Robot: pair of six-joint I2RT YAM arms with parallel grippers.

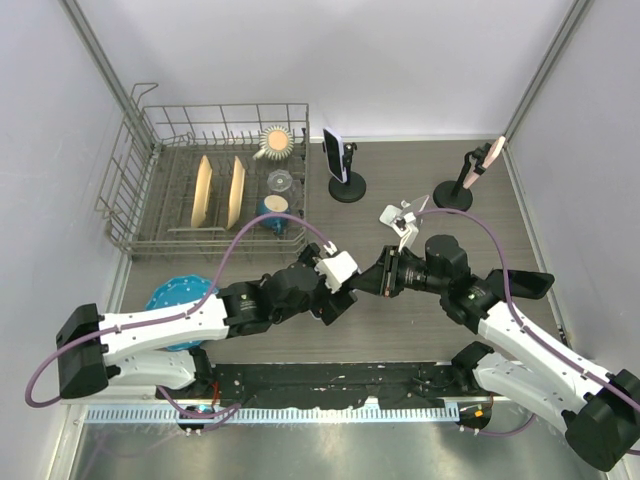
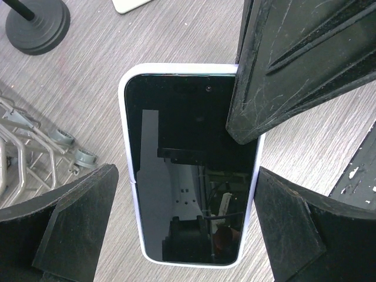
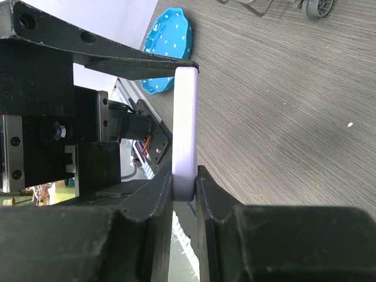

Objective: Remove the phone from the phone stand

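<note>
A phone (image 2: 188, 164) with a black screen and a lavender case hangs above the grey wood table. My right gripper (image 3: 184, 179) is shut on one end of it, and the phone (image 3: 185, 123) shows edge-on between its pads. One right finger (image 2: 282, 64) covers the phone's upper right corner in the left wrist view. My left gripper (image 2: 187, 176) is open, its fingers (image 2: 76, 223) on either side of the phone's other end with small gaps. In the top view both grippers, left (image 1: 345, 285) and right (image 1: 375, 278), meet at mid-table.
A black stand (image 1: 347, 186) at the back holds a dark phone (image 1: 333, 154). A second black stand (image 1: 455, 192) holds a pink phone (image 1: 490, 155). A white object (image 1: 400, 215) lies between them. A wire dish rack (image 1: 200, 190) stands back left, a blue plate (image 1: 180, 295) front left.
</note>
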